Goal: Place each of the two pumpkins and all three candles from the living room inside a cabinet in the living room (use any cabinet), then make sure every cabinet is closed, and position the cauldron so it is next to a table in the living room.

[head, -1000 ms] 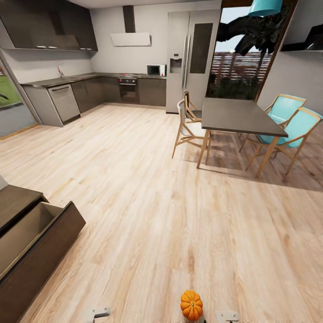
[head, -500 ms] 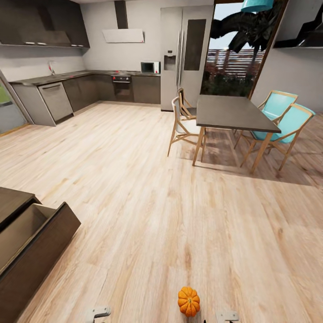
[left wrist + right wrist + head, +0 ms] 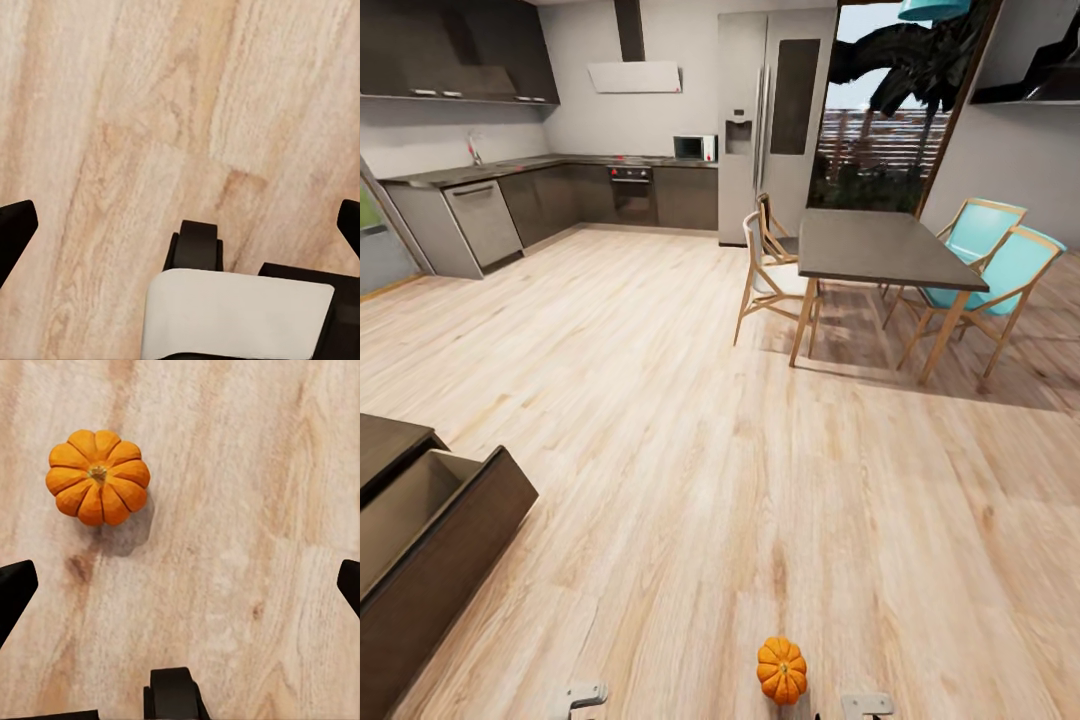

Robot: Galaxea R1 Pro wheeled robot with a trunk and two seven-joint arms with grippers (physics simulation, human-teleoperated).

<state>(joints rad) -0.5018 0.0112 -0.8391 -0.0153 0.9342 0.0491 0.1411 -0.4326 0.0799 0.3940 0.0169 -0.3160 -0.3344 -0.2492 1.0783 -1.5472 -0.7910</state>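
A pumpkin [image 3: 782, 670] sits upright on the wood floor [image 3: 690, 420], well apart from the cabinet [image 3: 420, 540] — whose drawer stands pulled out. The right gripper [image 3: 180, 585] hangs above, fingers spread, the pumpkin off to one side; the left gripper [image 3: 180, 225] — apparently spread too — holds nothing.

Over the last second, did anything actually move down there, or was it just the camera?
Mostly the camera: the whole head view has shifted, so the kitchen and dining table sit slightly differently in frame. The pumpkin lies on the wood floor as before, ungrasped, and both grippers stay open above bare floor. The cabinet drawer is still pulled open and looks empty.
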